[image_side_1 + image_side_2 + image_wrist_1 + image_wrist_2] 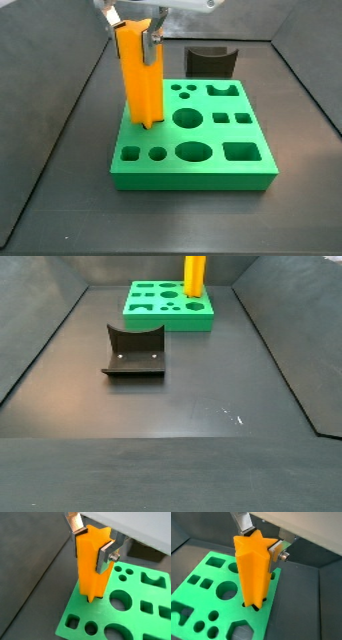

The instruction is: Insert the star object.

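Observation:
The star object (139, 78), a tall bright orange ridged prism, stands upright over the green block (214, 170) near one of its edges. My gripper (135, 30) is shut on the star's upper end. In both wrist views the silver fingers (102, 558) (275, 555) press on opposite sides of the star (91, 567) (254, 569), with the gripper (91, 543) (261, 543) at its top. The star's lower end meets the block (198, 619) at a star-shaped hole, whose dark rim shows around the tip. In a side view the star (195, 276) rises from the block (160, 318) and the gripper is out of frame.
The green block (137, 624) has several other shaped holes, round, square and curved. The dark fixture (134, 353) (210, 60) stands on the dark floor apart from the block. Dark sloping walls surround the floor.

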